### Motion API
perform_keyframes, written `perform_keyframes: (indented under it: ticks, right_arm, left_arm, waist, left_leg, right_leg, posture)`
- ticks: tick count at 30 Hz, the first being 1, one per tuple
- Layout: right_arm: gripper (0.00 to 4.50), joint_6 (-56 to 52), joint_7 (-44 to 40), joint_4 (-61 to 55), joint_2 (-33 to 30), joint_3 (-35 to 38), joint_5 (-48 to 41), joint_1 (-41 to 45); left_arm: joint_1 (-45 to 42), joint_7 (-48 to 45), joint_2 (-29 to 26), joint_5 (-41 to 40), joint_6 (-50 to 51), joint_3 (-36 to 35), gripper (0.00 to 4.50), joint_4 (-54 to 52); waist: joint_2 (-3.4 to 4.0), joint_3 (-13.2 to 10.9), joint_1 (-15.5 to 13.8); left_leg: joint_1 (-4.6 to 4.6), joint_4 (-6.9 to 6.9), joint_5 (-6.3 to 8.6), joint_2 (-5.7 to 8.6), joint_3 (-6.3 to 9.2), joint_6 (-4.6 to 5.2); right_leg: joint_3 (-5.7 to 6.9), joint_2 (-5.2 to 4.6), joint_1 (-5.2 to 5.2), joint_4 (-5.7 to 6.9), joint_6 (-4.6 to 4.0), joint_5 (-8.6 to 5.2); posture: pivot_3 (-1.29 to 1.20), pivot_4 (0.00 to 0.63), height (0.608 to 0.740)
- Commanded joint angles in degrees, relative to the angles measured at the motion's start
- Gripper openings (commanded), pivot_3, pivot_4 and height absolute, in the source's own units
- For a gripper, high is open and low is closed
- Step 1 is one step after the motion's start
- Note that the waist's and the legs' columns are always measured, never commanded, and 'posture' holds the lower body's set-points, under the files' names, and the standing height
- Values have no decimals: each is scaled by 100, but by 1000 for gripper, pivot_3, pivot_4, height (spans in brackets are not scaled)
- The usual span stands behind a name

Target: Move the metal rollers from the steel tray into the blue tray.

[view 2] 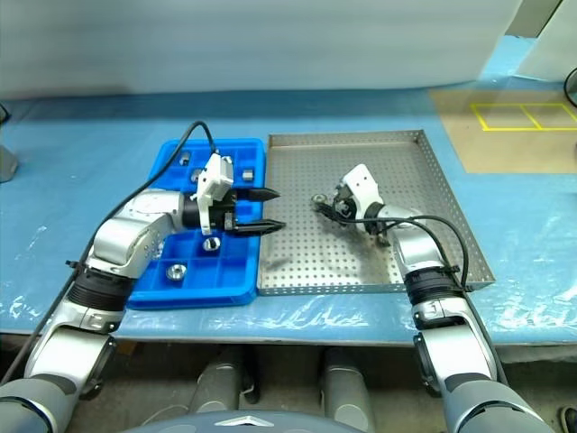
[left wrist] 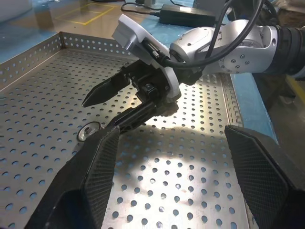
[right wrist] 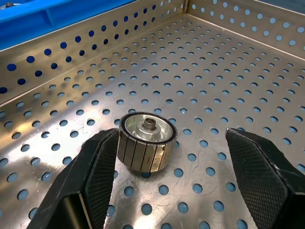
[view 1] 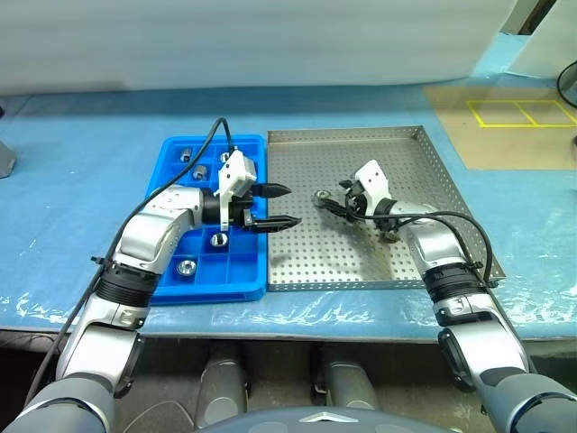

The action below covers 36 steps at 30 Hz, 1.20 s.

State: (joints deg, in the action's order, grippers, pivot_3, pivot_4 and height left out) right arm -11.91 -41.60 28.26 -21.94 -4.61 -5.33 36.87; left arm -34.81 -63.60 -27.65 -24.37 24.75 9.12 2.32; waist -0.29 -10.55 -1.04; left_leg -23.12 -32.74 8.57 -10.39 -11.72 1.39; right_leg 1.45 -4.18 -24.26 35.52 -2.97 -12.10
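- One metal roller (right wrist: pixel 146 141) stands on end on the perforated floor of the steel tray (view 1: pixel 424 153), in the tray's left-middle part, its dark centre hole facing up.
- The right gripper (right wrist: pixel 169 157) is low over that floor with its two black fingers spread; the roller lies between them, right against one finger (right wrist: pixel 97 167) and well apart from the other.
- The roller is not lifted; it rests on the tray floor.
- More metal rollers (view 1: pixel 186 267) sit in separate compartments of the blue tray (view 1: pixel 245 287): one near the front left, one (view 1: pixel 217 240) a little farther in, and others toward the far left corner.
- The blue tray lies just left of the steel tray, their long sides close together.
- The left gripper (view 1: pixel 276 206) hangs over the seam between the two trays, pointing right toward the steel tray, its fingers spread with nothing between them.
- Both trays rest on a blue table cover (view 1: pixel 81 180).
- Yellow tape squares (view 1: pixel 521 113) mark a brown patch at the far right.
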Motion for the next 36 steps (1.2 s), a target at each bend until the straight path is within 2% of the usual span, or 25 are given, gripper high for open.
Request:
perform_keyframes:
  ticks: [1, 9, 16, 19, 23, 30, 36]
  right_arm:
    - [3655, 139, -80, -152, 43, 21, -37, 116]
    - [3655, 296, -48, 185, 336, -147, 104, 177]
    - [3655, 727, 376, 1197, 588, -29, 248, 558]
    - [3099, 814, 305, 1227, 597, -49, 236, 519]
    - [1718, 827, 135, 1114, 569, -82, 215, 417]
    - [1656, 678, 34, 786, 572, -109, 239, 447]
    - [1656, 235, -507, -446, 674, -332, 67, 614]
  left_arm:
    - [58, 1, -108, 72, -189, -181, 3766, 18]
    - [118, 108, -150, 146, -310, -296, 3766, 151]
    - [222, 176, -81, 166, -256, -255, 3766, -19]
    - [245, 180, -98, 172, -242, -255, 3766, -42]
    - [300, 156, -165, 149, -197, -281, 3766, -117]
    - [327, 292, -301, 129, -176, -471, 3766, -188]
    - [432, 558, -580, 84, -129, -906, 3766, -326]
  waist:
    - [0, 0, 2]
    - [0, 0, 0]
    - [1, 0, -7]
    - [1, -1, -14]
    - [1, -1, -18]
    - [2, -1, -15]
    - [3, -2, -11]
  left_leg:
    - [0, 0, 0, -1, 0, 0]
    - [1, 1, 0, -2, 0, 0]
    - [0, 0, 0, -3, 0, -1]
    - [0, 4, 0, -3, 0, -1]
    - [-1, 4, 1, -3, 0, 0]
    - [1, 4, 0, -5, 0, -2]
    - [0, 13, -1, -7, 0, -3]
  right_leg:
    - [0, 0, 0, 0, 0, 0]
    - [1, 0, 0, 0, 0, 0]
    - [0, 0, 0, 1, -1, 0]
    - [1, 0, -1, -2, -1, 0]
    - [1, 0, -1, -3, -1, 0]
    - [1, 0, -1, 0, -1, 0]
    - [2, 2, -7, 0, -1, 0]
  posture:
    - [-142, 150, 740]
    - [-129, 150, 740]
    - [-123, 150, 740]
    - [-123, 150, 740]
    - [-123, 150, 740]
    - [-109, 150, 740]
    - [-54, 150, 740]
